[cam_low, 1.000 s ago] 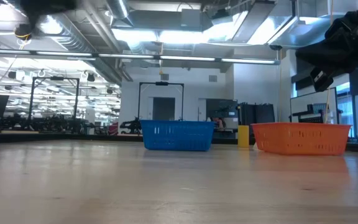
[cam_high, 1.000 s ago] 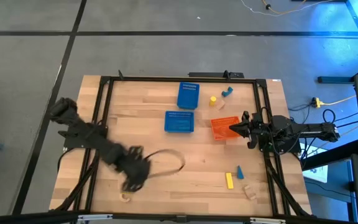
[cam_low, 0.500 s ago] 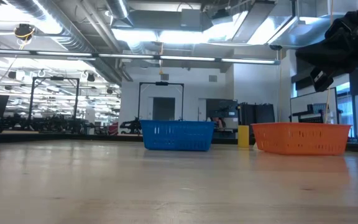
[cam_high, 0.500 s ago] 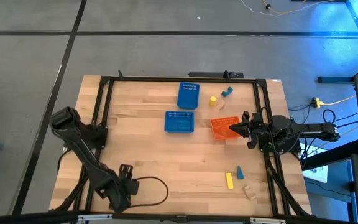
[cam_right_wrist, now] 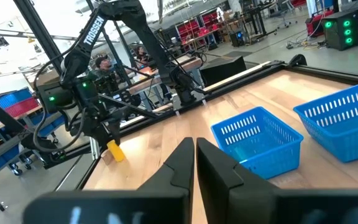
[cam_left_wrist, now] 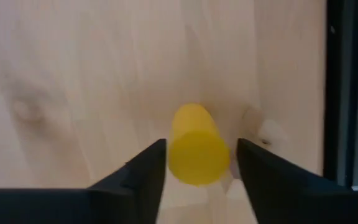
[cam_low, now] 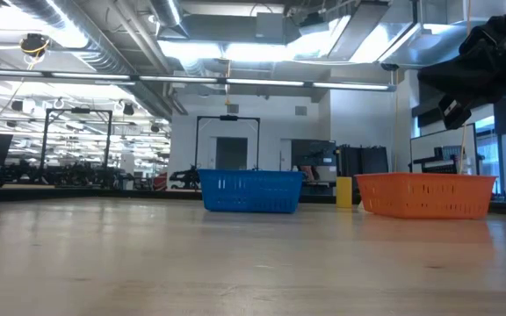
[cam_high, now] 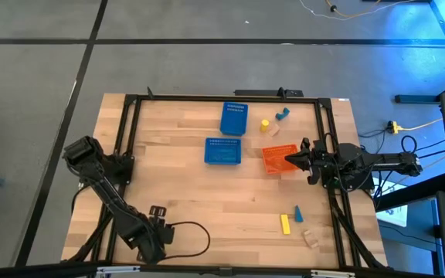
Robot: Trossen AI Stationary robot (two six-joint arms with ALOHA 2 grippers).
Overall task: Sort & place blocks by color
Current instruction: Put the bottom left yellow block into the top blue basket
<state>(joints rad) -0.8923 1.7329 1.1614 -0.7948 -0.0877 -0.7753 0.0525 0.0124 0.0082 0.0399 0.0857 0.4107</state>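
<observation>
My left gripper (cam_high: 154,239) is down at the table's near left corner, closing on a yellow cylinder (cam_left_wrist: 194,146). The right wrist view shows that cylinder (cam_right_wrist: 114,151) under it from afar. A small wood block (cam_left_wrist: 260,132) lies just beyond it on the table. My right gripper (cam_high: 288,160) hovers shut over the orange basket (cam_high: 276,158), touching nothing. More blocks lie loose: a yellow cylinder (cam_high: 264,123), blue pieces (cam_high: 282,114), a wood piece (cam_high: 273,132), a yellow bar (cam_high: 285,224), a blue cone (cam_high: 298,213) and wood pieces (cam_high: 310,238). My left gripper has the yellow cylinder's round sides (cam_left_wrist: 178,155) between its two fingers. The fingers come slanting down from above and lie along the cylinder, whose flat end faces the wrist camera. The cylinder sits low at the table top; whether it rests on the wood I cannot tell.
Two blue baskets stand in the middle far part of the table, one (cam_high: 234,118) farther and one (cam_high: 223,150) nearer. The black frame rail (cam_left_wrist: 347,93) runs close beside my left gripper. A black cable (cam_high: 195,235) loops out above the table from the left gripper.
My left arm swung fast toward the table's near left corner and came down there. In the last half second it has barely shifted. The wood block that showed at the near edge is now covered by the gripper in the high view.
</observation>
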